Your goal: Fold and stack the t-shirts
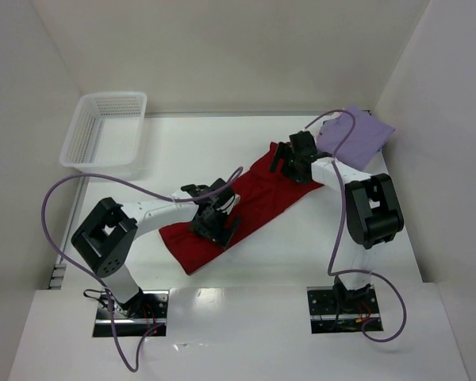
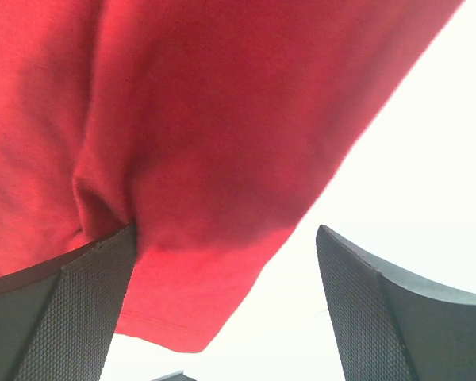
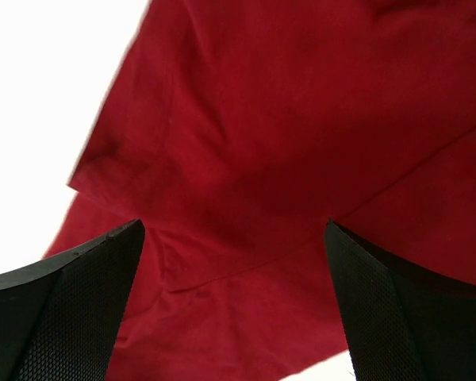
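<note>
- top view: the dark red t-shirt (image 1: 262,198) lies as a long strip on the table (image 1: 182,151), and its long axis runs between my two grippers.
- the left gripper (image 1: 214,218) hangs over the strip's end nearer the arm bases. the right gripper (image 1: 289,159) is over the far end, so each arm is nearest its own end.
- the lavender t-shirt (image 1: 365,135) lies folded just beyond the right jaws, apart from the red one.
- left wrist view: my jaws stand wide apart and clamp nothing.
- the red cloth fills the space ahead of the jaws and to their left. its hem runs on a slant across the gap, and bare table shows toward the right finger.
- a small pucker of cloth sits right at the left fingertip (image 2: 103,262). i can't tell whether it touches.
- right wrist view: these jaws are also wide apart and hold nothing.
- red cloth lies under and ahead of both fingers, with a folded edge crossing the gap. bare table shows beyond the left finger (image 3: 79,294) and beside the right one.
- my judgement: the next fold turns on both jaws taking that long strip at opposite ends.
</note>
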Controlling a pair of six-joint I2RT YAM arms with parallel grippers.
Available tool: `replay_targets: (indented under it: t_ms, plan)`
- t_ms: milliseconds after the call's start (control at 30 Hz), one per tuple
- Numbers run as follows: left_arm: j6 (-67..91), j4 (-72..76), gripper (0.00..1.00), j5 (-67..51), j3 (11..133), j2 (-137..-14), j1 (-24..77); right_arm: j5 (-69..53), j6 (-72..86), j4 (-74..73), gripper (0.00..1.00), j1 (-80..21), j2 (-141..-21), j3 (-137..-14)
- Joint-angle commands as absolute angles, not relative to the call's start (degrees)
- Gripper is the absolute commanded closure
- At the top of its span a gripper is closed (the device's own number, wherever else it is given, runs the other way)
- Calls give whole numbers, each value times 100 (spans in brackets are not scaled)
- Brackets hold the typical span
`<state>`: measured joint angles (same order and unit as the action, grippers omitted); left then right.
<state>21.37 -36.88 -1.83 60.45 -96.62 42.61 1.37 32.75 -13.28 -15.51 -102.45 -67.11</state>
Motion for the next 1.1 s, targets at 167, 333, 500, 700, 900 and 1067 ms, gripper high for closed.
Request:
replay_targets:
  t_ms: [167,333,500,700,900,1067]
  plan:
    - [2795,-3288,1,-861,5670,-9255,4482,632,3261,-1389,1,-2021,-10967,-7206]
    - [2856,-3287,1,-914,5537,-9185,4597,633,3313,-1389,1,-2126,-11364,-7453]
    - [2856,-3427,1,-510,5650,-8912,4597,633,3313,-1441,1,-2232,-11916,-8092]
    - [2962,-3963,1,279,5897,-8746,4597,448,3313,-1713,1,-2469,-12620,-9289]
    - [3453,-4236,1,1414,6029,-8061,4597,246,3313,-1724,1,-2750,-13148,-10080]
    - [3664,-3850,1,1801,5740,-7515,4597,-245,3366,-1398,1,-2873,-13394,-10475]
